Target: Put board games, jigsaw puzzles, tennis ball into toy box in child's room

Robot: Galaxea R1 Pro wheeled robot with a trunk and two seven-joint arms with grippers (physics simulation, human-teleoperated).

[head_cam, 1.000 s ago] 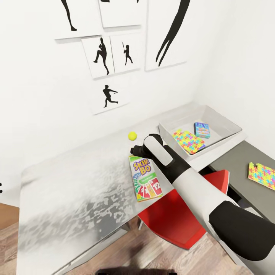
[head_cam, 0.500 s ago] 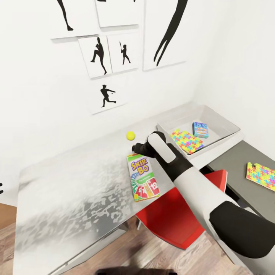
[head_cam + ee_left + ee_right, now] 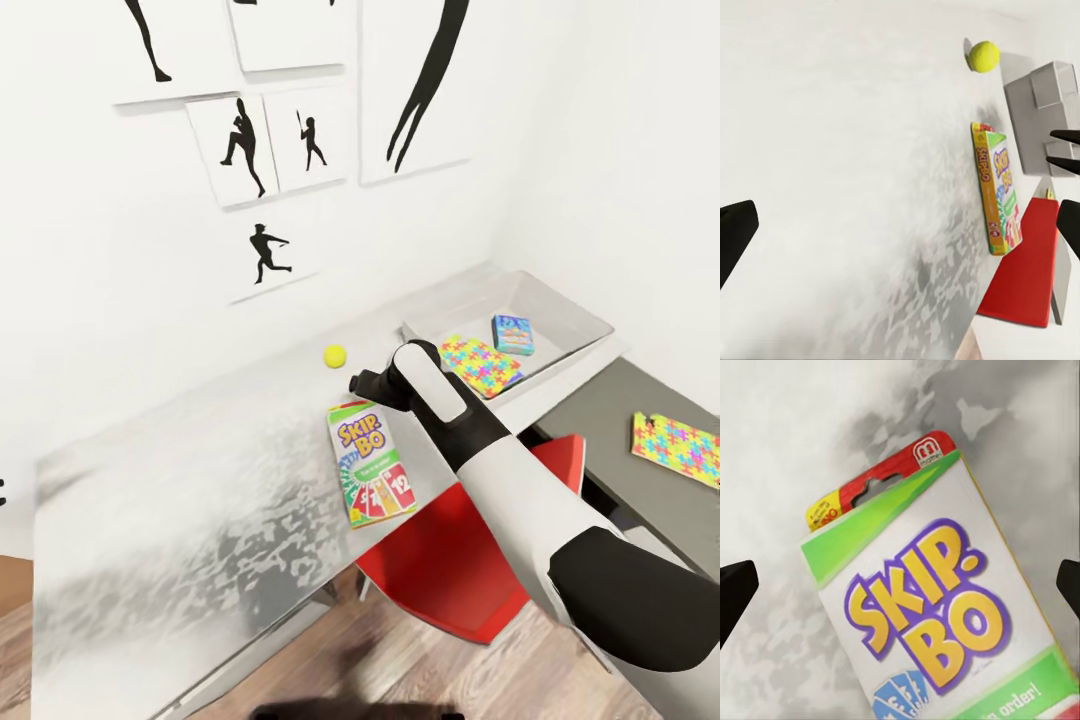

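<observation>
The right gripper (image 3: 900, 577) has moved up over the top end of the Skip-Bo box (image 3: 371, 462); its fingers are wide apart; the box lies flat on the worktop (image 3: 180, 500) right under it, ready to grab.

your skip-bo box (image 3: 371, 471) shows green, yellow and red, its lettering yellow outlined in purple. the tennis ball (image 3: 334, 355) is yellow-green. the bench (image 3: 180, 510) top is pale grey with darker mottling. both jigsaw squares (image 3: 478, 364) mix yellow, pink, blue, green. the chair (image 3: 470, 565) is red.
</observation>
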